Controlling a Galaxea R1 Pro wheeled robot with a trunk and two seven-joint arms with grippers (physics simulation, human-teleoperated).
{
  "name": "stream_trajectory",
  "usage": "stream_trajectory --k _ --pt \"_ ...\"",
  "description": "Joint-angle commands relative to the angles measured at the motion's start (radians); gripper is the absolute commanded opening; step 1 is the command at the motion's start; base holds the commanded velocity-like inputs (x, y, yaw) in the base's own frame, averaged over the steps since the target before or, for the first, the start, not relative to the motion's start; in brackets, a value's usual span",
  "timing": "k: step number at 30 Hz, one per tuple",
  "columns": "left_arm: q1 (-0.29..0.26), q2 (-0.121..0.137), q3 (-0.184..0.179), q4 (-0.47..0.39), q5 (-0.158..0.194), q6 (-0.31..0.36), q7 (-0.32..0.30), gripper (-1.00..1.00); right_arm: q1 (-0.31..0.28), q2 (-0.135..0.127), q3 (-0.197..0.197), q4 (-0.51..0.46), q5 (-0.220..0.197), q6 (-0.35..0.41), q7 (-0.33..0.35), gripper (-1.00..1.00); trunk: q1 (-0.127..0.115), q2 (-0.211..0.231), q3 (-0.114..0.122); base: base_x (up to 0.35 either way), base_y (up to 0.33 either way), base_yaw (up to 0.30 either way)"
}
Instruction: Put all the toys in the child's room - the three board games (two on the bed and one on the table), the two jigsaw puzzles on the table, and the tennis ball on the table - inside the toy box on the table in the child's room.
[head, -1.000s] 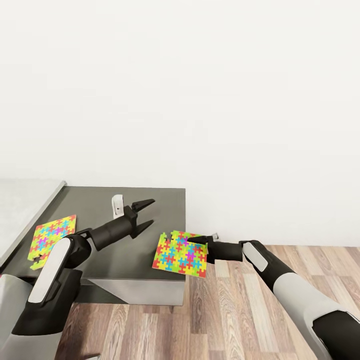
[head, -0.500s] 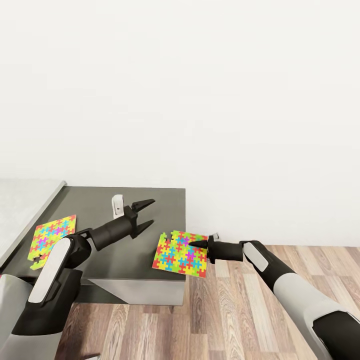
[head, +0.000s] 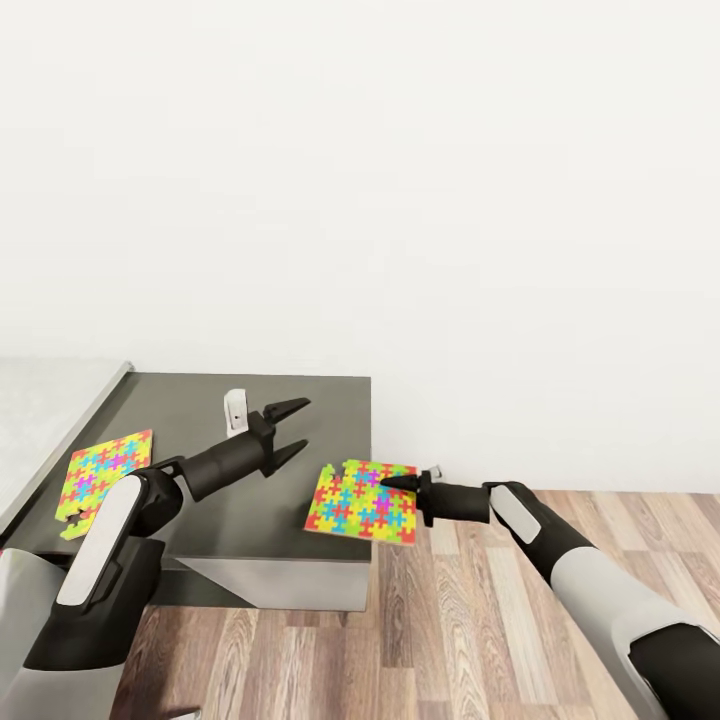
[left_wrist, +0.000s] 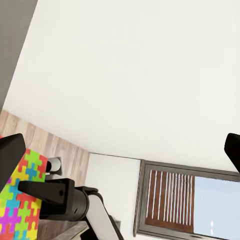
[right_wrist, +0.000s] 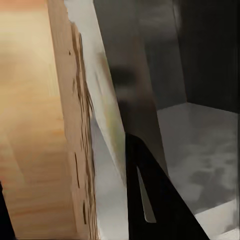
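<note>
Right pincer (head: 386, 484) drawn back rightward, clamped jigsaw puzzle (head: 362, 501) overhanging table (head: 300, 395) edge

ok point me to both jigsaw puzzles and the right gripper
near jigsaw puzzle (head: 362, 501): head view, sheet's middle.
far jigsaw puzzle (head: 103, 472): head view, sheet's middle.
right gripper (head: 384, 484): head view, the fingertips at the near puzzle's edge.

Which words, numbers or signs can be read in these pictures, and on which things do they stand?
None can be read. The two puzzles carry only coloured pieces, no letters. The small white object on the table has one dark dot, no text.
</note>
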Motion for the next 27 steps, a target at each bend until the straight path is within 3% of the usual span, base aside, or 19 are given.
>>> stream_trajectory --k 1,14,27 --pt "0.0 0.0 -0.001 -0.001 0.011 -0.001 0.01 1.0 -0.001 -0.004 0.006 0.0 0.011 -0.004 0.006 -1.0 0.0 0.0 -0.001 0.0 0.0 0.0" --pt "0.01 -0.002 -0.017 -0.001 0.003 0.001 0.012 1.0 -0.005 -0.034 0.005 -0.019 0.01 -0.004 0.005 -1.0 0.0 0.0 -0.001 0.0 0.0 0.0" --pt "0.013 0.002 -0.019 -0.001 -0.001 0.002 0.008 1.0 0.007 -0.099 0.006 -0.131 0.011 -0.005 -0.015 -1.0 0.0 0.0 -0.001 0.0 0.0 0.0"
